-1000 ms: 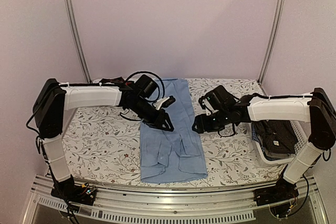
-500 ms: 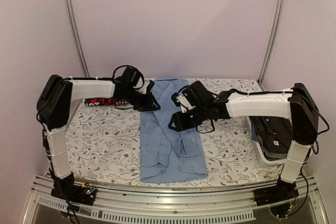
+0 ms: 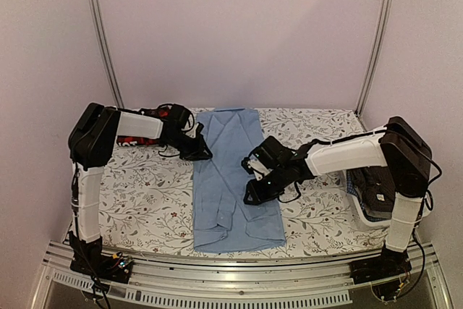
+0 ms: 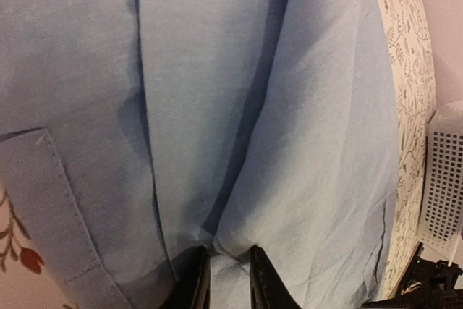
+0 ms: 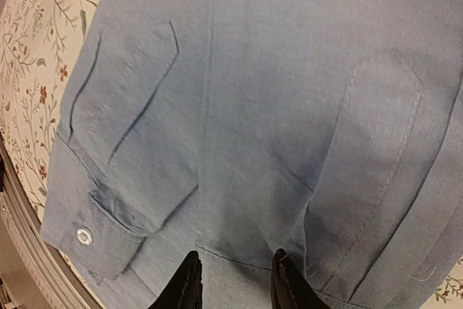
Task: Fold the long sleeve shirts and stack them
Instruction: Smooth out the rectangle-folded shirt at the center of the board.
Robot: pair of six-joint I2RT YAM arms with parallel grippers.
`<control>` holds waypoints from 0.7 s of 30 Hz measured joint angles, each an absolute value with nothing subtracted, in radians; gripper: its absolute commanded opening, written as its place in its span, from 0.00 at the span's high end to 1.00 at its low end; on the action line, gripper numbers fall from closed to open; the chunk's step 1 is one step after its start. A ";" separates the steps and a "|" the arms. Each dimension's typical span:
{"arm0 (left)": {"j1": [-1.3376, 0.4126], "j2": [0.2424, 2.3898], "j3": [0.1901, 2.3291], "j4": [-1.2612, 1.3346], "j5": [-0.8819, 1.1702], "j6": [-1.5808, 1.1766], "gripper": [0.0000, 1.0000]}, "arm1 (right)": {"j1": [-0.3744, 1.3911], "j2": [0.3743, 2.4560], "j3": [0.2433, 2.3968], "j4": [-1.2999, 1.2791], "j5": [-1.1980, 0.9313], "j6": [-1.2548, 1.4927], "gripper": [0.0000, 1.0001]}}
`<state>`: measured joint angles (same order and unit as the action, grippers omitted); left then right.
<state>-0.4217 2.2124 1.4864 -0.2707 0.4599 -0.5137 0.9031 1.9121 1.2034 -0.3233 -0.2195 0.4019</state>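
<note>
The light blue shirt (image 3: 235,179) is laid lengthwise down the middle of the floral surface (image 3: 145,200), collar at the far end, with the sleeves turned in over the front. The left pincer (image 4: 228,255) is set at the shirt's left edge, in its upper part. Its jaws are narrow, and a ridge of cloth is nipped between them. The right pincer (image 5: 236,255) is placed in from the right edge, over the folded sleeve in the lower half, jaws apart, with nothing caught yet.

The cloth is judged thin, light and limp. It will sag wherever it is unsupported, and its layers may be slid apart. Hold is best taken at the side edges, through all layers, so that sleeve and body are carried together. Darker shirts (image 3: 380,192) are seen in the white basket (image 3: 359,215) at the right.
</note>
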 measured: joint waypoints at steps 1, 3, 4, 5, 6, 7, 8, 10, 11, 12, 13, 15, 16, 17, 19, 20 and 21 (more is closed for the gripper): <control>-0.418 2.212 1.486 -0.270 0.462 -0.515 0.81 | 0.903 1.912 1.184 -0.326 -0.220 0.403 0.70; -0.417 2.212 1.486 -0.270 0.461 -0.517 0.81 | 0.903 1.909 1.150 -0.316 -0.220 0.406 0.71; -0.418 2.212 1.486 -0.270 0.461 -0.517 0.81 | 0.903 1.902 1.145 -0.312 -0.219 0.408 0.72; -0.418 2.213 1.486 -0.270 0.461 -0.517 0.81 | 0.903 1.893 1.135 -0.311 -0.218 0.413 0.72; -0.418 2.213 1.486 -0.270 0.461 -0.517 0.81 | 0.903 1.890 1.129 -0.312 -0.217 0.417 0.72; -0.418 2.213 1.486 -0.270 0.462 -0.517 0.81 | 0.903 1.888 1.124 -0.308 -0.216 0.424 0.72; -0.418 2.213 1.486 -0.270 0.463 -0.517 0.81 | 0.903 1.886 1.122 -0.306 -0.215 0.427 0.72; -0.418 2.213 1.486 -0.270 0.463 -0.517 0.81 | 0.903 1.880 1.119 -0.306 -0.212 0.435 0.72; -0.418 2.213 1.487 -0.270 0.463 -0.517 0.81 | 0.903 1.875 1.119 -0.311 -0.210 0.439 0.72; -0.418 2.212 1.487 -0.271 0.463 -0.517 0.81 | 0.903 1.868 1.119 -0.318 -0.205 0.442 0.72; -0.418 2.212 1.487 -0.272 0.463 -0.517 0.82 | 0.903 1.859 1.119 -0.322 -0.198 0.445 0.72; -0.418 2.207 1.488 -0.277 0.460 -0.516 0.82 | 0.903 1.837 1.124 -0.337 -0.185 0.448 0.71; -0.418 2.201 1.488 -0.281 0.457 -0.516 0.82 | 0.903 1.826 1.133 -0.345 -0.178 0.449 0.71; -0.418 2.191 1.489 -0.288 0.453 -0.516 0.82 | 0.902 1.816 1.145 -0.347 -0.170 0.449 0.71; -0.422 2.164 1.490 -0.299 0.442 -0.516 0.81 | 0.900 1.804 1.169 -0.347 -0.164 0.450 0.71; -0.425 2.144 1.493 -0.302 0.437 -0.516 0.82 | 0.897 1.800 1.182 -0.345 -0.162 0.451 0.71; -0.426 2.129 1.499 -0.303 0.435 -0.516 0.81 | 0.895 1.799 1.193 -0.344 -0.160 0.452 0.71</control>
<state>-0.4259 2.1292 1.4994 -0.3031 0.4347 -0.5156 0.8948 1.7992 1.1927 -0.3435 -0.1600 0.4522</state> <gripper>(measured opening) 0.185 0.288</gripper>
